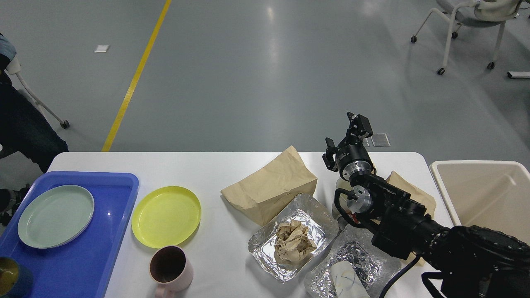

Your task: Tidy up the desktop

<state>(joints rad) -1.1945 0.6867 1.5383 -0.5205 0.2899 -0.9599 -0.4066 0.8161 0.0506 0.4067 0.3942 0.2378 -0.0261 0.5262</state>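
The desktop is a wide white table. On it lie a yellow plate, a pink mug, a large brown paper bag, a foil tray with crumpled brown paper, and a second foil tray holding a white cup. My right gripper hovers above the far edge, right of the bag, open with nothing between its fingers. A smaller brown bag lies partly hidden behind my right arm. My left gripper is out of view.
A blue tray at the left holds a pale green plate; my left gripper holds a dark blue mug above it, cut off at the bottom-left corner. A beige bin stands off the table's right end. A person's legs show at the far left.
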